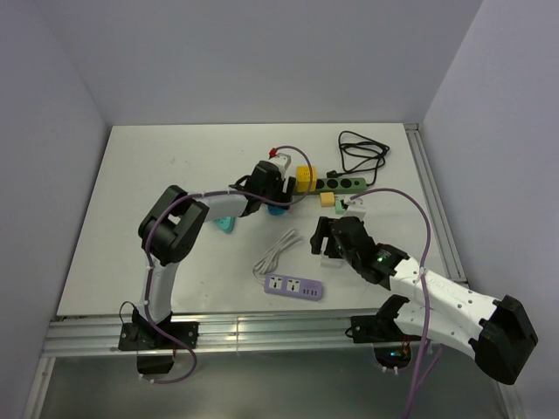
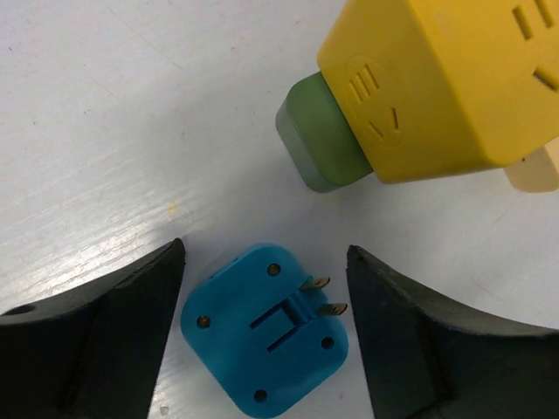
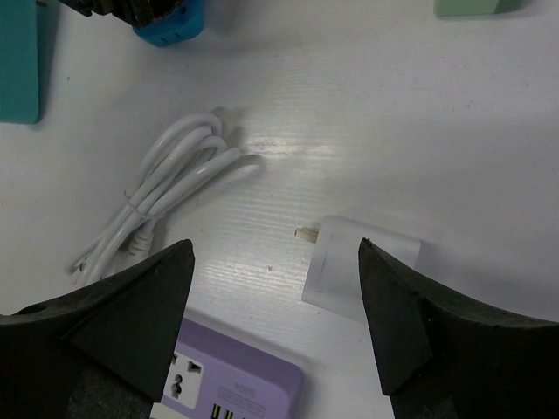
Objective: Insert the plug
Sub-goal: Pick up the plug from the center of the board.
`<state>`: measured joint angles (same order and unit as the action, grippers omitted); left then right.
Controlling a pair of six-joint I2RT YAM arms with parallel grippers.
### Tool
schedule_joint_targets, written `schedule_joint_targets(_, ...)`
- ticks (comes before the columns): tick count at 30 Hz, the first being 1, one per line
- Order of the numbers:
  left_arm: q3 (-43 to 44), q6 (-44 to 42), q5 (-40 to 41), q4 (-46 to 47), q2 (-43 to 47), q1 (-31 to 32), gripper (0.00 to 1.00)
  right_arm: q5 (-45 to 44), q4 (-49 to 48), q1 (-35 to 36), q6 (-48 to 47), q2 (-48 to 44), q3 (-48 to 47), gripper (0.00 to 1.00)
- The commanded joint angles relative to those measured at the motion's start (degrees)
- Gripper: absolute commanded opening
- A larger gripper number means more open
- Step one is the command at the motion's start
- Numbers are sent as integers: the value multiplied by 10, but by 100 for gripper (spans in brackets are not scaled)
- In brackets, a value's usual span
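Left claw (image 2: 265, 247) was down low over the table (image 2: 105, 113), jaws spread wide, and the blue plug (image 2: 262, 336) lay flat right between the two fingers. Its two prongs (image 2: 325, 295) pointed toward the right-hand finger and came very close to it; whether they touched, I could not tell. The other finger sat just beside the plug's opposite edge. No squeeze on it that I could see.

Just beyond the fingertips, the yellow cube (image 2: 445, 87) sat plugged onto the end of the green strip (image 2: 319, 131), near the blue plug but apart from it.

Over to the right claw (image 3: 275, 247): jaws wide there as well, hanging above a white plug (image 3: 336, 266) that lay flat on the table, one small prong (image 3: 306, 234) showing at its upper left corner. The right-hand finger covered part of that plug. The purple strip (image 3: 231, 384) lay just below it, sockets up, and a bundled white cable (image 3: 170, 188) rested off to the left.

From above, a black cable (image 1: 362, 150) lay coiled near the far right corner, beyond the green strip, and a teal piece (image 1: 225, 225) sat beside the left forearm.
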<state>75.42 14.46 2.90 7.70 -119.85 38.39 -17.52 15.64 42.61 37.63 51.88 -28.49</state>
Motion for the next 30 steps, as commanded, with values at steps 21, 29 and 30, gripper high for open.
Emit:
schedule_joint_targets(21,-24,14,-33,-6,22,-10,66,-5,-19,4,-4,-5,2,82)
schedule_joint_targets(29,-58,21,-34,16,52,-10,63,-3,-20,4,-5,-5,3,82)
schedule_joint_targets(30,-58,21,-36,15,51,-10,59,-2,-20,4,-5,-5,3,82)
